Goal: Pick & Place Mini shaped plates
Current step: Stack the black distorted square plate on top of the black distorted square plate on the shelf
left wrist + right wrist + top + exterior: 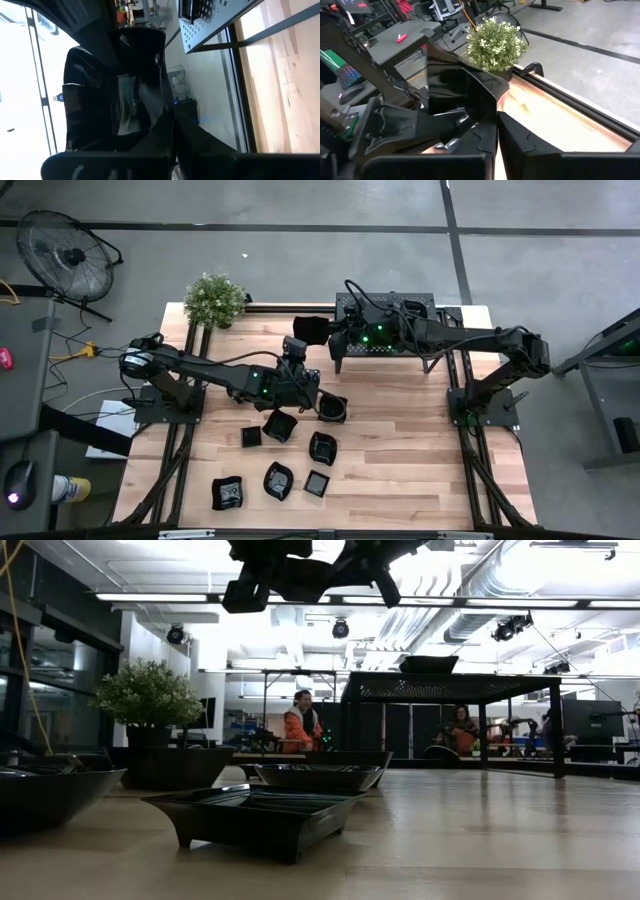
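Glossy black plate [120, 100] pinched in our left hand [297, 370], raised mid-bench; our right hand [308, 329] grips the same plate [465, 92] just left of the perforated metal rack [385, 308]. We judge the job early: seven square and wavy-rimmed plates [278, 480] remain on the wooden bench [420, 470].
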